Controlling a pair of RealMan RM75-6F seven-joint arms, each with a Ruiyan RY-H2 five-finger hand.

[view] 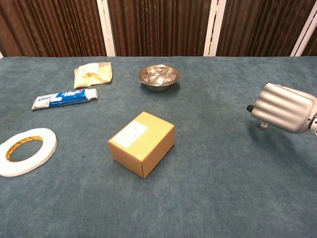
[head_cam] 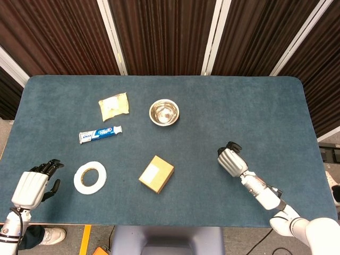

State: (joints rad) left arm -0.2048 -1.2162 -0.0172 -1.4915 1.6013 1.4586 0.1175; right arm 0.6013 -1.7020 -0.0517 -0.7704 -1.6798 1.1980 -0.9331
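My right hand (head_cam: 231,160) hovers low over the right part of the blue table (head_cam: 255,106), holding a small silvery object, fingers loosely bent and pointing toward the middle. In the chest view the right hand (view: 285,107) shows at the right edge, its thumb tip close to the cloth. The cardboard box (head_cam: 156,173) is the nearest other thing, well to its left. My left hand (head_cam: 33,187) hovers empty at the near left corner, beside the white tape roll (head_cam: 90,177); the chest view does not show it.
A steel bowl (head_cam: 164,112) stands at the back middle. A toothpaste tube (head_cam: 100,134) and a yellow packet (head_cam: 113,105) lie at the back left. The box (view: 141,143), tape roll (view: 25,150) and bowl (view: 159,76) also show in the chest view.
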